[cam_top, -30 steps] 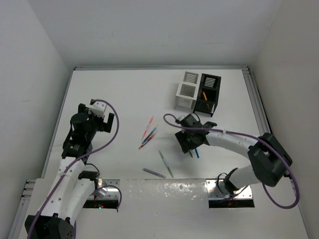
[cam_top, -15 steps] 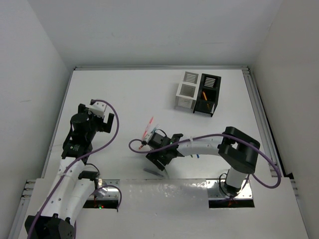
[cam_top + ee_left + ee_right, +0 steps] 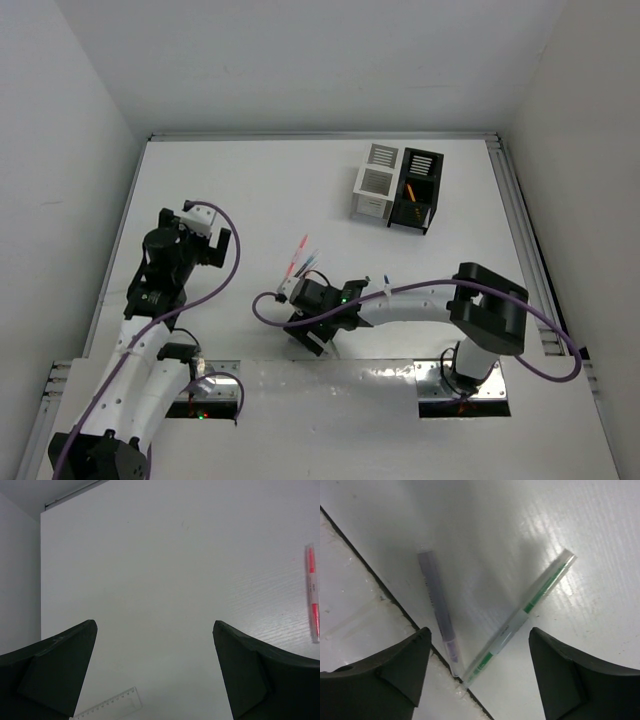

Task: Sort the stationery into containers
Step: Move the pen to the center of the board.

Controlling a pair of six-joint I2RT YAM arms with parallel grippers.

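Observation:
My right gripper (image 3: 318,322) is open low over the table's near edge. In its wrist view a purple pen (image 3: 437,609) and a green pen (image 3: 525,616) lie between its fingers (image 3: 390,670), their near ends meeting in a V. Red pens (image 3: 297,256) lie just beyond it; a blue pen (image 3: 387,281) shows past the arm. The white box (image 3: 375,181) and black box (image 3: 417,188) stand side by side at the back right; an orange pencil (image 3: 410,191) stands in the black one. My left gripper (image 3: 205,243) is open at the left. A red pen (image 3: 312,592) lies at its view's right edge.
A clear plastic ruler (image 3: 107,706) lies on the table below my left gripper. A metal plate (image 3: 330,385) runs along the near edge between the arm bases. White walls enclose the table on three sides.
My right arm has swung from near the boxes leftward and down to the near edge, over the purple and green pens. The left arm has not moved.

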